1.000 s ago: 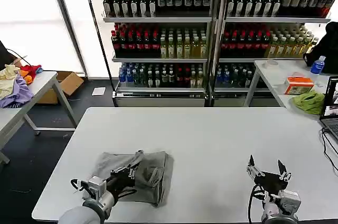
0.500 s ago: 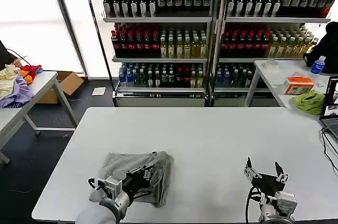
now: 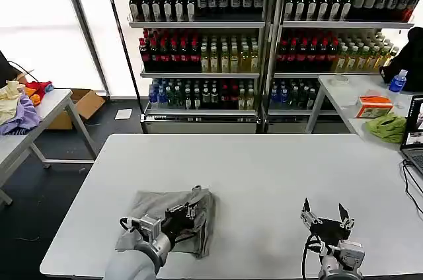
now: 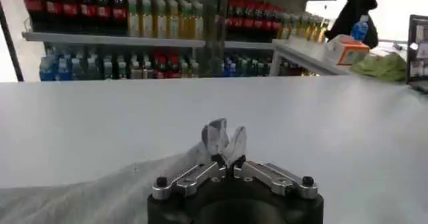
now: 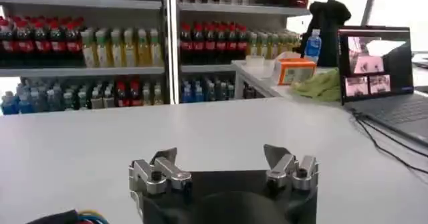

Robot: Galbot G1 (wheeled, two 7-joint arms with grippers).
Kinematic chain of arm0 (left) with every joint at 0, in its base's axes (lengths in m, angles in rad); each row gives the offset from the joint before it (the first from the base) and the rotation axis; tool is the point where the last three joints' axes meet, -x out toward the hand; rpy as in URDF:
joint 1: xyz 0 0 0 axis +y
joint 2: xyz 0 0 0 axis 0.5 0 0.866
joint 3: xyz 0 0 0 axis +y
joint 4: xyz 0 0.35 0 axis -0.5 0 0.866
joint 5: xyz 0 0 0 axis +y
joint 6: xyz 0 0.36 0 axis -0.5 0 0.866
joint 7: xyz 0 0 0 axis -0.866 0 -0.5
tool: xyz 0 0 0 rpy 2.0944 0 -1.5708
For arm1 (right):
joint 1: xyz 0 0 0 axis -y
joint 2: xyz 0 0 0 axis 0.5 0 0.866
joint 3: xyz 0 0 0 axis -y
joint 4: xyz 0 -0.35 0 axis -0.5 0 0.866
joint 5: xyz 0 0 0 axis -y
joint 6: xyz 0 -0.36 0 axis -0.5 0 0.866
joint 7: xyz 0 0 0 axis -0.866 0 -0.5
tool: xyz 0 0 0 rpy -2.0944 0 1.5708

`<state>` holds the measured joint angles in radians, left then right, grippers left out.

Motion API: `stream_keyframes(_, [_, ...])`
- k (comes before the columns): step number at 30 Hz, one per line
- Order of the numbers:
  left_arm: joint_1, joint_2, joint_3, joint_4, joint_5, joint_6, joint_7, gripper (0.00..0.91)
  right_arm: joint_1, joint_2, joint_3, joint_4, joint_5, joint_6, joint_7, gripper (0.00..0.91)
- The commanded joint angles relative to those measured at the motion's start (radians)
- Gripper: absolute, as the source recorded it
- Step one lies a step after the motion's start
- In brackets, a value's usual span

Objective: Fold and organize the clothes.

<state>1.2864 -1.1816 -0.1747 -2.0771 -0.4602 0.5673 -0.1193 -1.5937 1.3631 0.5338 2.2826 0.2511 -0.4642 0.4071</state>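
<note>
A light grey shirt [image 3: 173, 220] lies bunched and partly folded on the near left part of the white table [image 3: 264, 168]. My left gripper [image 3: 188, 209] is shut on a fold of the shirt's right-hand edge, and the pinched cloth [image 4: 224, 138] sticks up between its fingertips [image 4: 235, 145] in the left wrist view, with more grey cloth [image 4: 93, 195] trailing back beside the gripper. My right gripper [image 3: 324, 214] is open over bare table near the front right edge, with nothing between its fingers [image 5: 164, 158].
A second table at the right holds a green cloth [image 3: 388, 126], an orange box [image 3: 374, 105], a blue bottle [image 3: 397, 80] and a laptop [image 3: 414, 136]. Purple, yellow and red garments [image 3: 20, 105] lie on a side table at the left. Shelves of bottled drinks [image 3: 264, 35] stand behind.
My left gripper has carried the shirt's edge to the right across the garment, folding it over. The right gripper has shifted slightly left and nearer, still open.
</note>
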Motion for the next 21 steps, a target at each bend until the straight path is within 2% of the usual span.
stream_keyframes(1, [0.014,-0.02,-0.001,0.01,0.013,-0.004,0.012,0.776,0.003,0.0,-0.008,-0.005,0.0,0.0,-0.002,0.907])
stream_keyframes(2, [0.017,-0.022,-0.003,0.009,0.012,-0.004,0.013,0.907,0.003,0.0,-0.01,-0.007,-0.001,0.001,-0.003,0.907])
stream_keyframes(10, [0.037,-0.054,0.016,0.0,-0.068,-0.029,0.02,0.907,0.013,-0.003,-0.022,-0.019,-0.003,0.002,-0.001,0.907])
stream_keyframes(16, [0.056,-0.075,0.005,-0.157,-0.424,-0.024,-0.062,0.907,0.03,-0.013,-0.037,-0.028,-0.005,0.001,0.0,0.907])
stream_keyframes(19, [0.06,-0.053,-0.056,-0.246,-0.507,-0.022,-0.096,0.907,0.052,-0.032,-0.052,-0.038,-0.005,-0.004,0.0,0.907])
stream_keyframes(21, [0.064,-0.002,-0.149,-0.285,-0.527,-0.025,-0.103,0.907,0.068,-0.049,-0.067,-0.045,-0.005,-0.006,-0.001,0.907])
